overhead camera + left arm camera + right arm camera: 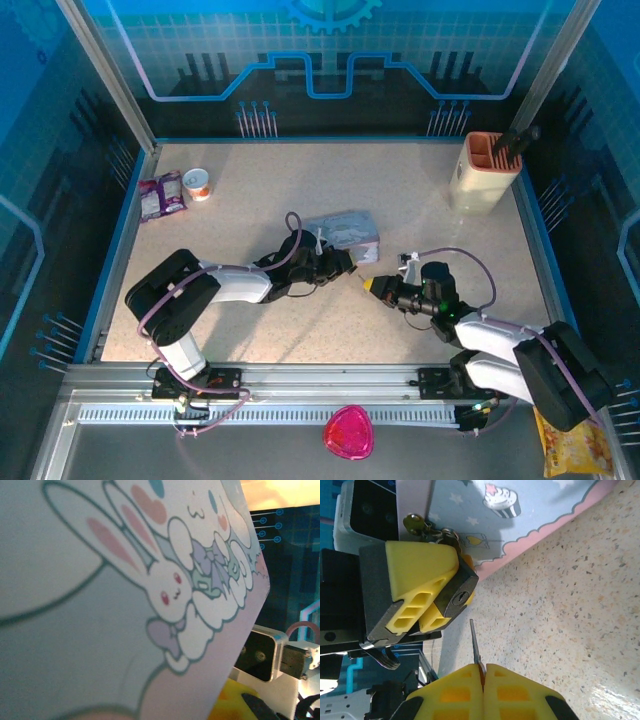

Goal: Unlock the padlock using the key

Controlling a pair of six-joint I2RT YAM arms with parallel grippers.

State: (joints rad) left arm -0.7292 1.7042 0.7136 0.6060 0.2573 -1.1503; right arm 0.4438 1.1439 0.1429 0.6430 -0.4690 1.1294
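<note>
The small dark padlock (459,591) sits between my left gripper's yellow fingers (417,562), which are shut on it. Its keyhole faces the right wrist camera, and its thin shackle runs up to the edge of the pale blue tin (535,520). My right gripper (483,670) is shut on the key (475,642). The blade points up at the keyhole, its tip a short way below it and not touching. From above, my left gripper (343,263) and right gripper (373,285) meet tip to tip just in front of the tin (345,230). The tin's bunny lid (100,605) is very close to the left wrist camera.
A purple snack packet (160,195) and a small cup (198,184) lie at the back left. A beige utensil holder (485,172) stands at the back right. A pink object (348,432) rests on the near rail, and a yellow packet (575,448) lies outside the right corner.
</note>
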